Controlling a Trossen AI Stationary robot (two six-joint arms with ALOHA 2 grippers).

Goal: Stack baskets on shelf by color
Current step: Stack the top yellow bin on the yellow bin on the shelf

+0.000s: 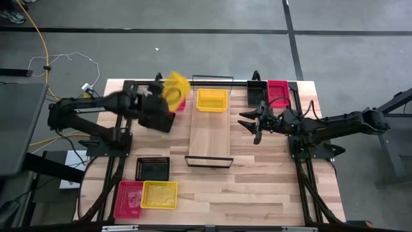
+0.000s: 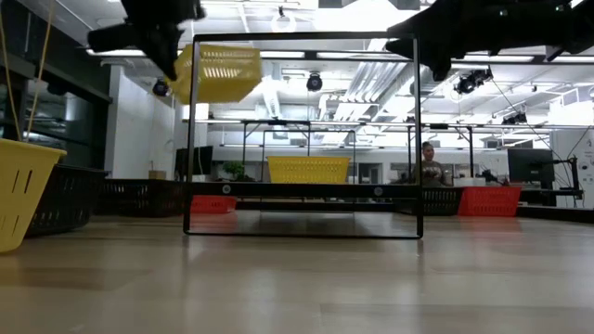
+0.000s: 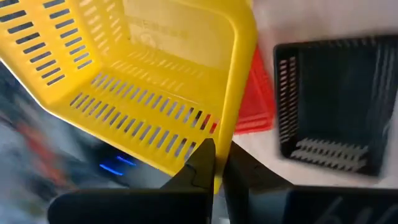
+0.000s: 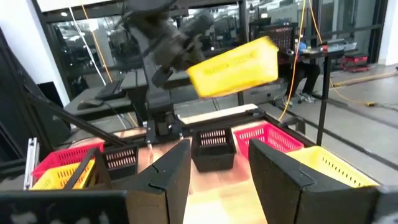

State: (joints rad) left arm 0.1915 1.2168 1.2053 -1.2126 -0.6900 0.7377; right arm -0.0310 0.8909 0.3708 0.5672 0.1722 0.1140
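My left gripper (image 1: 165,98) is shut on a yellow basket (image 1: 176,86), held high above the table's far left, just left of the shelf (image 1: 209,132). The low view shows this basket (image 2: 218,72) tilted in the air. A second yellow basket (image 1: 212,100) sits on the far end of the shelf plank. A red basket (image 1: 181,104) lies on the table under the held one. My right gripper (image 1: 251,122) hovers open just right of the shelf, touching nothing. My left gripper pinches the yellow basket by the rim of one wall (image 3: 225,146), near a corner, with one finger (image 3: 202,158) on each side of the wall. The basket is lifted clear of the table and tilted, its open side turned toward the wrist camera.
A black basket (image 1: 256,94) and a red basket (image 1: 278,91) stand at the far right. Near the left front edge lie a black basket (image 1: 152,169), a red one (image 1: 128,198) and a yellow one (image 1: 159,194). Black wire frames (image 2: 190,139) close the shelf's short ends.
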